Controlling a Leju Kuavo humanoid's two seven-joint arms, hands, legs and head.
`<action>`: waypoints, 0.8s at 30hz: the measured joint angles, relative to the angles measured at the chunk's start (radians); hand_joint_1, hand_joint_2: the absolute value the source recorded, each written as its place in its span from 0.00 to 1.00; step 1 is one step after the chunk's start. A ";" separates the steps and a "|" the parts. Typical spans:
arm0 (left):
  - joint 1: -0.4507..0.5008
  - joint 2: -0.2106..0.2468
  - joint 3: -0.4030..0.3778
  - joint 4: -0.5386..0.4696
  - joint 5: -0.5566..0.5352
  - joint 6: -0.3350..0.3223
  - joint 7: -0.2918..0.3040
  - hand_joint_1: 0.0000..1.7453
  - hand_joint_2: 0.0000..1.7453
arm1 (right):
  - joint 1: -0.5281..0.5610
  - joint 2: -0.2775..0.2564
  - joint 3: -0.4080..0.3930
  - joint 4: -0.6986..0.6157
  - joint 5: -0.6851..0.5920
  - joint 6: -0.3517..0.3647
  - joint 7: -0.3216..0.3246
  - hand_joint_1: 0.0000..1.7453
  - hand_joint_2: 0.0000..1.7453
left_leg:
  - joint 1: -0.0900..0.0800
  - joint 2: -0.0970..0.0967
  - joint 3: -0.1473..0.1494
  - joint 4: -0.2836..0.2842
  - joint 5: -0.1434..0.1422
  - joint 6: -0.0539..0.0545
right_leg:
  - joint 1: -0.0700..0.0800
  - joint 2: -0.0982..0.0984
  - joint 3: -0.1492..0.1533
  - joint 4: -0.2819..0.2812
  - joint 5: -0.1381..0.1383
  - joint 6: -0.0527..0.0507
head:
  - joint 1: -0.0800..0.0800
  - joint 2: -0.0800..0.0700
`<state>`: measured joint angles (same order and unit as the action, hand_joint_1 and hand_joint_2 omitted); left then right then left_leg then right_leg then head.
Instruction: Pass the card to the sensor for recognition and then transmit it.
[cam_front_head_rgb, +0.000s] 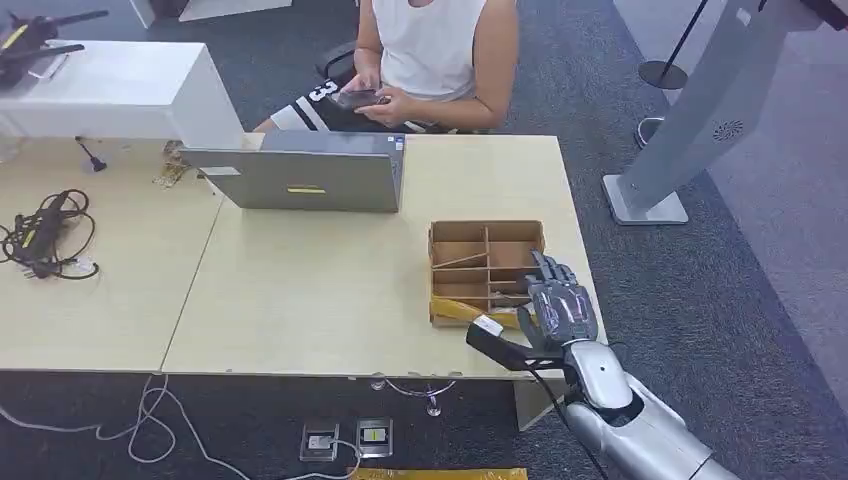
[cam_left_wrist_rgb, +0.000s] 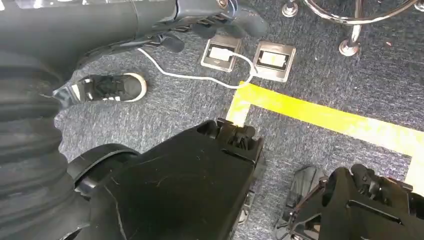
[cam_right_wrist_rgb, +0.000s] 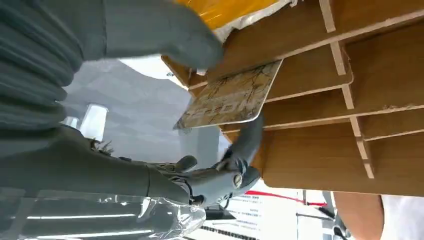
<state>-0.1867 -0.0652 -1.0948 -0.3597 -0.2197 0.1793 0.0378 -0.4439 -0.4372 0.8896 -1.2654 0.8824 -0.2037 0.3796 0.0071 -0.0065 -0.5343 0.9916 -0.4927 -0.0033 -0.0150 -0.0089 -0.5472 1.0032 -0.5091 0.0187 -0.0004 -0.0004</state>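
At the right front corner of the light wooden table (cam_front_head_rgb: 300, 300), the right hand (cam_front_head_rgb: 560, 305) reaches over the near right part of a brown divided box (cam_front_head_rgb: 487, 262), which stands close to the table's right edge. The right wrist view shows the card (cam_right_wrist_rgb: 230, 97), a pale patterned card with faint lettering, pinched between the thick grey thumb and the darker fingers (cam_right_wrist_rgb: 250, 140); it lies tilted against the box's thin wooden dividers, at the mouth of one compartment. I cannot tell which compartment that is. Something yellow (cam_front_head_rgb: 460, 312) lies along the box's near wall, just beside the hand. A black cable part with a white label (cam_front_head_rgb: 490, 335) juts out from the right wrist, over the table's front edge.

The left hand (cam_left_wrist_rgb: 210, 17) hangs low above the dark carpet, its fingers open with nothing in them. On the floor beneath it are two metal floor sockets (cam_left_wrist_rgb: 250, 55), a white cable (cam_left_wrist_rgb: 185, 75) running into them, a strip of yellow tape (cam_left_wrist_rgb: 325, 117) and a dark shoe with a white sole (cam_left_wrist_rgb: 105, 87).

Farther back on the table stands a grey laptop (cam_front_head_rgb: 305, 175), its lid turned toward the robot. Behind it sits a person (cam_front_head_rgb: 430, 55) in a white top holding a phone (cam_front_head_rgb: 355, 98). A bundle of black cables (cam_front_head_rgb: 45, 235) lies at the table's left side.
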 joint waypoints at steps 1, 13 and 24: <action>0.000 -0.001 0.000 0.000 0.000 0.000 0.000 0.00 1.00 | 0.000 0.000 0.000 0.000 0.000 0.000 0.000 1.00 1.00 | 0.000 0.000 0.000 0.000 0.000 0.000 | 0.000 0.000 0.000 0.000 0.000 0.000 | 0.000 0.000; -0.001 -0.004 0.000 0.000 -0.010 0.000 0.000 0.00 1.00 | -0.005 0.005 0.000 0.000 0.005 0.000 -0.002 1.00 1.00 | 0.000 0.000 0.000 0.000 0.000 0.000 | 0.000 0.000 0.000 0.000 0.000 0.000 | 0.000 0.000; -0.001 -0.010 0.000 0.000 -0.019 0.000 0.000 0.00 1.00 | -0.014 0.027 0.001 0.000 0.023 0.001 -0.012 1.00 1.00 | 0.000 0.000 0.000 0.000 0.000 0.000 | 0.000 0.000 0.000 0.000 0.000 0.000 | 0.000 0.000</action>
<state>-0.1881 -0.0748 -1.0952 -0.3597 -0.2384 0.1793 0.0378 -0.4574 -0.4101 0.8904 -1.2654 0.9056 -0.2030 0.3677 0.0071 -0.0067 -0.5345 0.9916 -0.4926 -0.0033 -0.0149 -0.0092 -0.5470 1.0033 -0.5091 0.0187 -0.0004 -0.0004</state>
